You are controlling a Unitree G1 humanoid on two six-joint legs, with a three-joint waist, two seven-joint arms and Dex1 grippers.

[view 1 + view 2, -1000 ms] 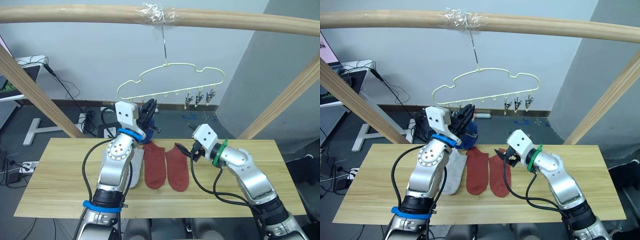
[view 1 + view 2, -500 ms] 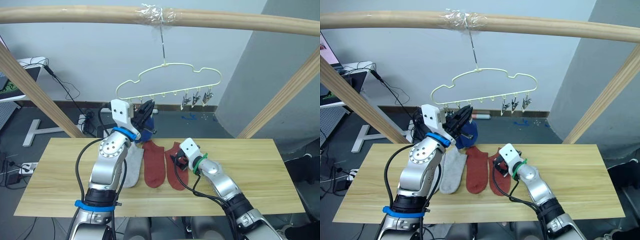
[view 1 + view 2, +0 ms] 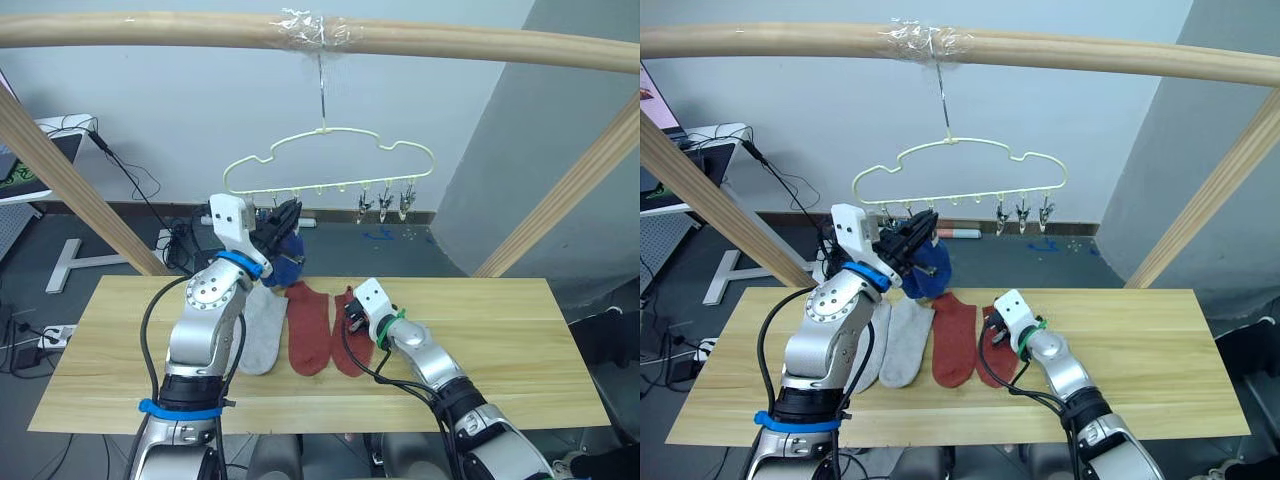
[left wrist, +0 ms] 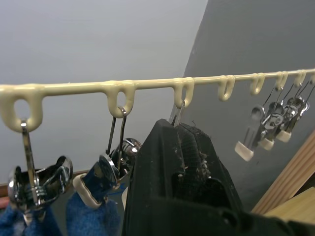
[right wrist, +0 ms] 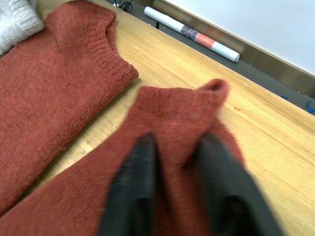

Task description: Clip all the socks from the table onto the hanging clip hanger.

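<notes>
The pale yellow clip hanger (image 3: 320, 187) hangs from the wooden bar. Two blue socks (image 3: 288, 262) hang from its leftmost clips (image 4: 106, 169). My left gripper (image 3: 283, 215) is raised beside them, shut, its fingertips (image 4: 189, 135) just under the third hook. On the table (image 3: 500, 320) lie two light grey socks (image 3: 908, 340) and two rust red socks. My right gripper (image 5: 174, 142) is down on the right red sock (image 5: 177, 113), closing on its bunched cuff. The other red sock (image 3: 310, 328) lies flat to its left.
A thick wooden bar (image 3: 450, 40) runs overhead with slanted wooden posts (image 3: 60, 170) at both sides. Three bare clips (image 3: 385, 205) hang at the hanger's right end. The table's right half (image 3: 1160, 340) is bare wood. Cables and a tube (image 5: 197, 34) lie on the floor behind.
My right gripper has come down onto the right red sock and is closing on its cuff. The hanger has swung a little to the left. My left gripper stays shut at the hanger.
</notes>
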